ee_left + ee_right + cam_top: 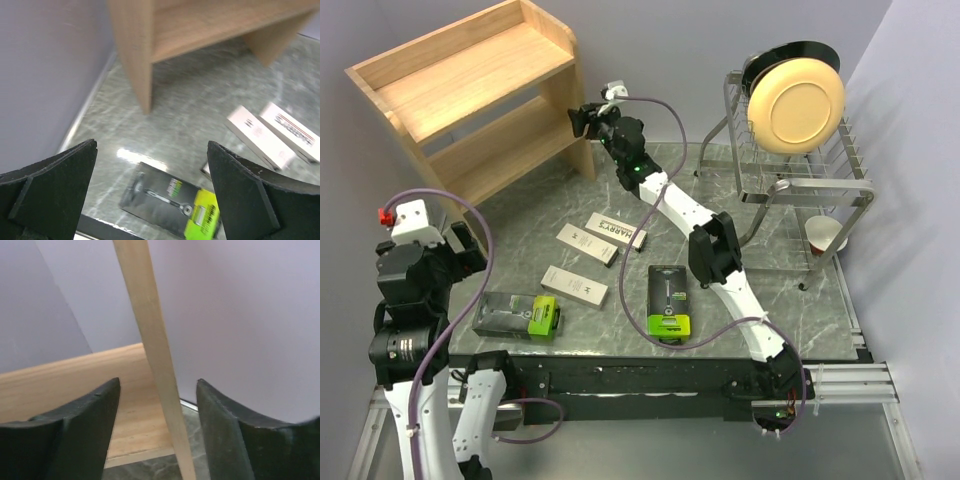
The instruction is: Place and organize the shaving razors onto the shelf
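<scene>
The wooden shelf (470, 90) stands at the back left with nothing on it. Three slim white razor boxes (617, 231) (587, 244) (574, 285) lie flat mid-table. Two black-and-green razor packs lie nearer the front, one on the left (520, 314) and one on the right (668, 300). My right gripper (582, 120) is at the shelf's right side panel. In the right wrist view that gripper (159, 425) is open, with the panel's edge (155, 355) between its jaws and a gap on each side. My left gripper (152, 190) is open and empty, above the left pack (172, 205).
A wire dish rack (800, 180) at the back right holds a cream plate (796, 100), with a cup (825, 235) on its lower tier. Grey walls close in behind and left of the shelf. The table's front edge runs just below the packs.
</scene>
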`<state>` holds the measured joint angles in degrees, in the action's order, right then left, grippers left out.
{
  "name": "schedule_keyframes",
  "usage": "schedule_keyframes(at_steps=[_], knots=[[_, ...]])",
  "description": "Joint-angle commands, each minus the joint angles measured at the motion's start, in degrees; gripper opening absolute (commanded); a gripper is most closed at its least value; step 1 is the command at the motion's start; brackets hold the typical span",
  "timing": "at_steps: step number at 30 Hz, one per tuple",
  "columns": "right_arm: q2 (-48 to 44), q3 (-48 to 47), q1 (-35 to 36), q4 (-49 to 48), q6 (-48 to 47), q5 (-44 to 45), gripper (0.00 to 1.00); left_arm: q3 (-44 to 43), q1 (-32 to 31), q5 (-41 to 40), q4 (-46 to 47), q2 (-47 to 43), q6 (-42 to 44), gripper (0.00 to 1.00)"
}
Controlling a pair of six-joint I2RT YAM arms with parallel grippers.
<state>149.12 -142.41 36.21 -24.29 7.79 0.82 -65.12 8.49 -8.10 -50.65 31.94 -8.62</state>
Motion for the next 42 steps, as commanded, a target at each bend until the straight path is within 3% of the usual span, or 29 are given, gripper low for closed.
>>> schedule_keyframes(at_steps=[1,6,9,10,14,23,30,34,37,38,42], knots=[[1.5,-3.6,-0.7,-4.6,0.3,-0.2,0.59,-1.1,0.9,-9.1,4.0,0.0,1.3,0.98],[1.0,-2.3,-1.0,-6.3,0.5,-0.6,0.47,0.5,0.9,-10.9,10.3,2.0,1.5,0.98],[0.4,-1.6,-1.3,-6.7,1.0,-2.0,0.32,0.8,0.9,-11.5,15.2,5.0,1.2,0.98],[-0.7,0.4,-1.4,-7.3,1.0,-2.3,0.2,0.5,0.9,-9.8,16.0,5.7,1.9,0.98],[-2.3,1.8,-2.3,-6.7,1.2,-3.6,0.01,0.5,0.9,-7.3,21.1,9.7,1.2,0.97],[-13.8,18.1,-3.8,-11.1,-1.6,-8.8,0.0,3.9,0.9,-8.2,27.7,12.4,2.6,0.97],[-28.0,37.3,-4.3,-14.5,-5.8,-6.3,0.0,6.1,0.9,-9.7,35.5,16.1,5.5,0.84],[-35.0,45.4,-4.3,-13.1,-6.1,-1.9,0.0,7.3,1.0,-7.5,41.0,19.5,6.1,0.69],[-40.4,51.5,-3.8,-11.8,-7.3,0.7,0.0,9.0,1.0,-5.4,44.4,21.5,6.5,0.54],[-43.1,53.1,-3.4,-11.5,-8.9,2.2,0.0,9.2,1.1,-3.6,46.3,22.1,6.7,0.43],[-49.5,61.1,-2.0,-9.8,-11.7,5.5,0.0,9.4,1.1,0.1,50.2,26.1,7.3,0.26]])
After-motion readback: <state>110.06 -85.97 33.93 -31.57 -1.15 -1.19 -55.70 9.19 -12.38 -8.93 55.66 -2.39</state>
